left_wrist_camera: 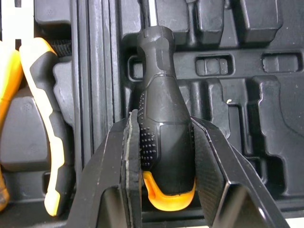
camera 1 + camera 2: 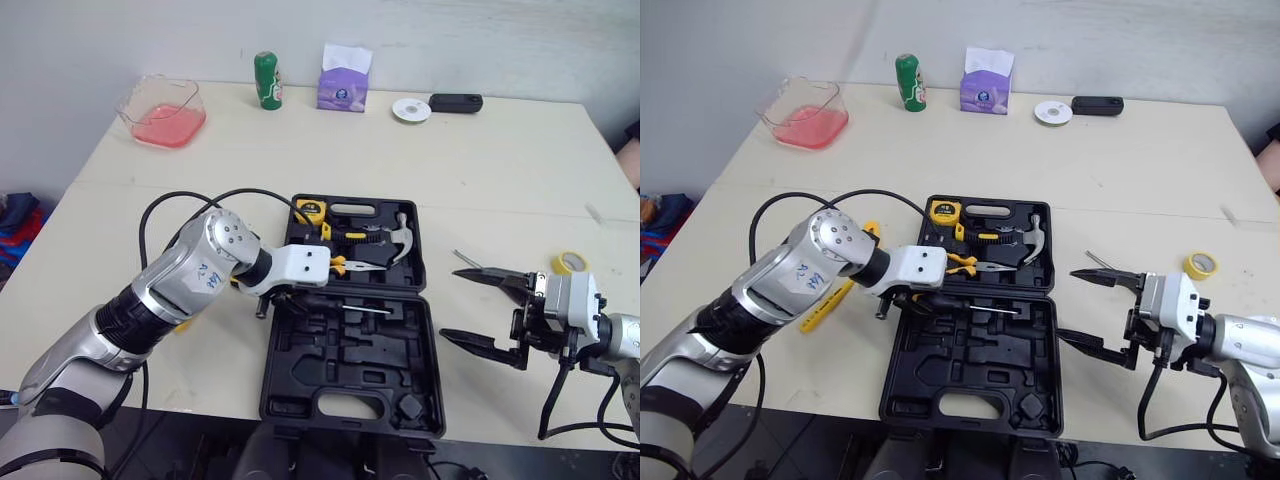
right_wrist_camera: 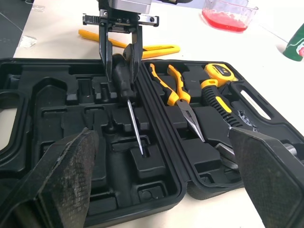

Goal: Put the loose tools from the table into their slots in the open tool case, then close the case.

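1. Seating the screwdriver [image 1: 164, 133]: the left gripper [image 3: 120, 64] clamps its handle over the tool case's [image 2: 300, 390] near half.
2. Next, likely press it into its slot and release; the right gripper [image 2: 455, 303] gapes empty beside the case.

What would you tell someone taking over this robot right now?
Left pincer: shut on the screwdriver, at the near half of the open case.
Right pincer: open, empty, right of the case.
Done: pliers, hammer and tape measure lie in the far half.
Left: seat and release the screwdriver, fetch the yellow tool on the table left of the case, close the case.
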### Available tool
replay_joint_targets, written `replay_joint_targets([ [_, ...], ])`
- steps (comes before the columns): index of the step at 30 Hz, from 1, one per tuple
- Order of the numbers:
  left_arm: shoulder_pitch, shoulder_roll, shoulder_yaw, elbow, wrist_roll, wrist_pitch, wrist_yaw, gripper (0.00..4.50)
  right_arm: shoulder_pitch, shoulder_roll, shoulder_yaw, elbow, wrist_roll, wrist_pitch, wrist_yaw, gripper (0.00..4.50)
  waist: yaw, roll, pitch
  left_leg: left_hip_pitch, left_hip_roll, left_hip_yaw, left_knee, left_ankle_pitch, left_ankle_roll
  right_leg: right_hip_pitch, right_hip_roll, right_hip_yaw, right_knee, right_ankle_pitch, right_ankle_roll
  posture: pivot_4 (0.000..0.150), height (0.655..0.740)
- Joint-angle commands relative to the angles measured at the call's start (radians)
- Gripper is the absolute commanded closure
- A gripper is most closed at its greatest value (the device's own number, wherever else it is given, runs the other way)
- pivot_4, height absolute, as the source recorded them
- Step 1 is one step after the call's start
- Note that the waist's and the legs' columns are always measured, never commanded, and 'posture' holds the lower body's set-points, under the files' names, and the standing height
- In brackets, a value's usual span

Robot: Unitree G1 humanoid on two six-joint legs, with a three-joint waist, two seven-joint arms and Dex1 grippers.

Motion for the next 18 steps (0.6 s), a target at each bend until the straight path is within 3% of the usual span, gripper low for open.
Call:
replay_joint_targets([
  [1,0.006,0.006,0.007,0.000,0.028,-0.013,0.012,3.45,0.005,0.009,-0.005,-0.011,0.001,-0.025,0.002,0.00,0.000,0.000,0.000,-0.001,0.000,-0.001,0.001,0.000,0.000,0.000,0.000,0.000,0.001,0.000,0.000,0.150,0.7400],
  [12,0.014,0.003,0.006,-0.010,0.041,-0.035,0.023,3.45,0.004,0.014,-0.001,-0.007,0.001,-0.031,0.002,0.00,0.000,0.000,0.000,-0.001,0.000,-0.001,0.004,0.000,0.001,0.000,0.000,0.000,0.003,0.000,0.000,0.150,0.7400],
  [18,0.005,-0.026,0.065,-0.063,-0.007,-0.044,0.022,0.78,0.007,0.018,0.005,0.002,-0.001,-0.038,0.009,0.00,0.000,0.000,0.000,-0.002,0.000,-0.002,0.006,0.000,0.001,0.000,-0.001,0.000,0.004,0.000,0.000,0.150,0.7400],
])
